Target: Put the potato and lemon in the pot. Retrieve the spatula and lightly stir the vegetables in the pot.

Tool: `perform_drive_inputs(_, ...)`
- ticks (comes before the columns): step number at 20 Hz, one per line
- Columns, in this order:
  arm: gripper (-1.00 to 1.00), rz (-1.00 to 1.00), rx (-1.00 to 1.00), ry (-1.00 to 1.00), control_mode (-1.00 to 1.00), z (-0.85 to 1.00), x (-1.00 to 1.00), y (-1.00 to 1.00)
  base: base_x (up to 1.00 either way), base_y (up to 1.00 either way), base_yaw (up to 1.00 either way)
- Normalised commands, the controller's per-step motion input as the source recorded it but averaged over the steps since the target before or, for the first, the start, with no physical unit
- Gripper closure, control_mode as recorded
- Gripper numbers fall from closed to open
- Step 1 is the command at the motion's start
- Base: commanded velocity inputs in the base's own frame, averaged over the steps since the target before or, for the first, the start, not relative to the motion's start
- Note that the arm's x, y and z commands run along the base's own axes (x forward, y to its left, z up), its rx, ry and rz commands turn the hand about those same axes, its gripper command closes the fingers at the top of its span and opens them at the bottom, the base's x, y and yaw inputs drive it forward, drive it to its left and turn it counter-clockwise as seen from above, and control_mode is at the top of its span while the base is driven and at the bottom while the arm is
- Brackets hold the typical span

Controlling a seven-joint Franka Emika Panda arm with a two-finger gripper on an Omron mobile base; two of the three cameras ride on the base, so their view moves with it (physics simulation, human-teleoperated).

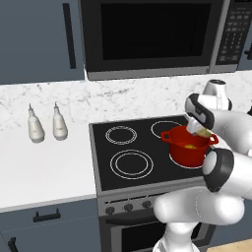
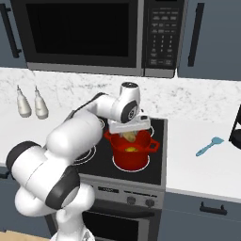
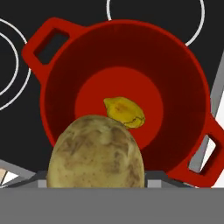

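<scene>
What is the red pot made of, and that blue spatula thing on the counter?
The pot looks like enamelled metal: its red surface is smooth and glossy all over, inside and out, with thick moulded handles. It could be cast iron underneath, but that's a guess. The spatula looks like plastic or silicone: one plain, matte blue colour from handle to blade, with no shine. It's too small to be sure.

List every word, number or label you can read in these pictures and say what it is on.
No text can be read.
Microwave keypad: rows of small light marks, too blurred to read.
Stove knobs: no legible marks.
Two bottles, pot, potato, lemon, spatula: no labels.
</scene>
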Motion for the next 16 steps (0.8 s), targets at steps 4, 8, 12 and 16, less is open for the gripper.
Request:
perform_drive_inputs(4,1.0,0.0,0.0,0.0,-1.0,-0.34,0.08,0.16,0.0,0.0,0.0)
perform_drive_inputs(8,1.0,0.0,0.0,0.0,-1.0,-0.29,0.04,0.02,0.0,0.0,0.0)
perform_drive_inputs(12,1.0,0.0,0.0,0.0,-1.0,-0.28,0.01,0.0,0.0,0.0,0.0)
perform_drive_inputs(16,-1.0,0.0,0.0,0.0,-1.0,-0.23,0.1,0.0,0.0,0.0,0.0)
